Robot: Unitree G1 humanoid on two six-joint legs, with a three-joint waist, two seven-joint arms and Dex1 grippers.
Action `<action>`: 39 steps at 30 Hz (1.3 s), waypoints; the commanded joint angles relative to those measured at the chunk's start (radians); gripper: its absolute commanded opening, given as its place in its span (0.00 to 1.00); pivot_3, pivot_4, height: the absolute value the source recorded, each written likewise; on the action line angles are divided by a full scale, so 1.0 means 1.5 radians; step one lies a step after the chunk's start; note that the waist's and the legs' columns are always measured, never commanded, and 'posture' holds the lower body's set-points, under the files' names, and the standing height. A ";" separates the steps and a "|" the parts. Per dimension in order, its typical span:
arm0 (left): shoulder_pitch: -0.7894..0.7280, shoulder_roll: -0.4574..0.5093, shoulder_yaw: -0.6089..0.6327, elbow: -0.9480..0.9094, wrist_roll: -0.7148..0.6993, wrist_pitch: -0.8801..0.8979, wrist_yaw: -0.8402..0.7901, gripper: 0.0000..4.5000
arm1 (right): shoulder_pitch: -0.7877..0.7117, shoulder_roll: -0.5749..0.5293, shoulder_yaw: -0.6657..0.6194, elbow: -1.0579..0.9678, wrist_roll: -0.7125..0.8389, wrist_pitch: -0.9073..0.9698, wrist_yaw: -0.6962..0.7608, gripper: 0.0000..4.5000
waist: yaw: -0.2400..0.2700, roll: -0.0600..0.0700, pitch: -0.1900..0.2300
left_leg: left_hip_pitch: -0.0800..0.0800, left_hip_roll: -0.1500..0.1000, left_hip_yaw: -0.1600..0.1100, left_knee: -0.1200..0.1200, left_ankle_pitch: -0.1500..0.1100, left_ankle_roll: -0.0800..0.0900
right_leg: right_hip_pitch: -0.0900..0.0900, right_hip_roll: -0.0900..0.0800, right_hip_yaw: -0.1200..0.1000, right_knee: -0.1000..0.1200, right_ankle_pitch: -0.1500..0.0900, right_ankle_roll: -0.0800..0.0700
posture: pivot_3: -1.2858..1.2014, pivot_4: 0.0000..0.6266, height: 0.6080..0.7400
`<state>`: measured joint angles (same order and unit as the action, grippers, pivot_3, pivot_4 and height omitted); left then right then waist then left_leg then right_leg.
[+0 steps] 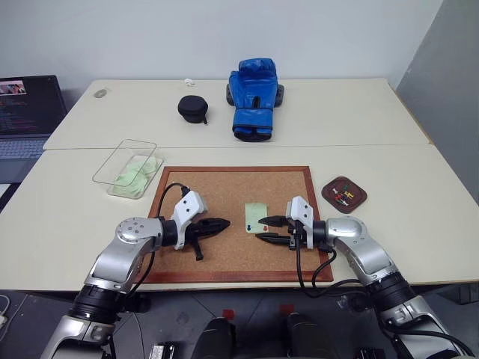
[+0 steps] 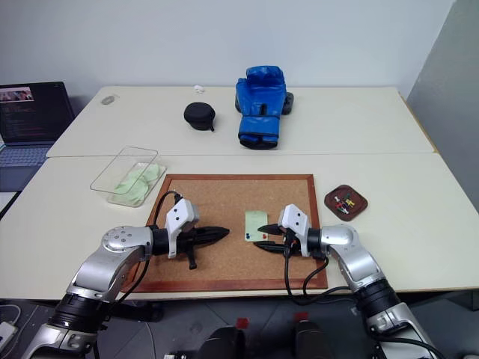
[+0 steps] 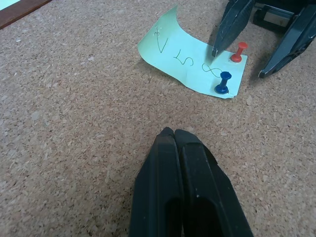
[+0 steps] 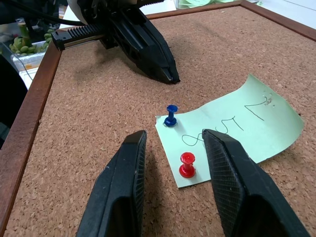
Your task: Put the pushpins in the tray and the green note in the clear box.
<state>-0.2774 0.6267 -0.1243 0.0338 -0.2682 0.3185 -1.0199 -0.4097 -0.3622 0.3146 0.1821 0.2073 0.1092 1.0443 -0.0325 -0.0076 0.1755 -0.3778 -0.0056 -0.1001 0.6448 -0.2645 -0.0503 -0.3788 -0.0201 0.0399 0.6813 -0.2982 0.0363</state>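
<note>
Between right hand point(image 4: 173, 148) fingers: red pushpin point(image 4: 187, 164), seemingly untouched.

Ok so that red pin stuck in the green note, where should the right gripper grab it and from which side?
Grip the red pushpin by its narrow waist under the flared head. It stands upright in the green note on the cork board, so one finger each side, then pull straight up off the board. The right gripper is open and already straddles it, coming low from the note's pinned end.
</note>
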 commanded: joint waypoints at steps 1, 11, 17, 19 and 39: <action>0.018 0.011 -0.017 0.005 0.020 0.013 -0.004 0.00 | -0.009 0.004 -0.007 -0.001 0.001 -0.016 0.011 0.24 | 0.000 0.000 0.000 | 0.000 0.000 0.000 0.000 0.000 0.000 | 0.000 0.000 0.000 0.000 0.000 0.000 | 0.52 0.24 1.00; 0.022 0.012 -0.025 0.000 0.027 0.004 -0.006 0.00 | -0.011 0.005 -0.011 0.009 -0.002 -0.024 0.008 0.01 | 0.000 0.000 0.000 | 0.000 0.000 0.000 0.000 0.000 0.000 | 0.000 0.000 0.000 0.000 0.000 0.000 | 0.52 0.24 1.00; 0.029 0.014 -0.025 -0.007 0.025 0.007 -0.005 0.00 | -0.018 0.003 -0.022 -0.010 0.008 -0.017 0.005 0.01 | 0.000 0.000 0.000 | 0.000 0.000 0.000 0.000 0.000 0.000 | 0.000 0.000 0.000 0.000 0.000 0.000 | 0.52 0.24 1.00; 0.028 0.013 -0.025 -0.006 0.024 0.008 -0.005 0.00 | -0.023 0.002 -0.025 -0.038 0.022 0.006 0.007 0.01 | 0.000 0.000 0.000 | 0.000 0.000 0.000 0.000 0.000 0.000 | 0.000 0.000 0.000 0.000 0.000 0.000 | 0.52 0.24 1.00; 0.026 0.012 -0.026 -0.001 0.024 0.010 -0.005 0.00 | -0.028 -0.029 -0.105 -0.145 0.077 0.149 -0.050 0.01 | 0.000 0.000 0.000 | 0.000 0.000 -0.001 0.000 0.000 0.000 | 0.000 0.000 0.000 0.000 0.000 0.000 | 0.52 0.24 1.00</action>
<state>-0.2662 0.6341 -0.1291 0.0138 -0.2632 0.3143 -1.0171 -0.4502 -0.3800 0.2398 0.0277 0.2967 0.3151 1.0140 -0.0327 -0.0075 0.1755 -0.3786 -0.0058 -0.1012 0.6445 -0.2646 -0.0503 -0.3794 -0.0205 0.0401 0.6807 -0.2982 0.0363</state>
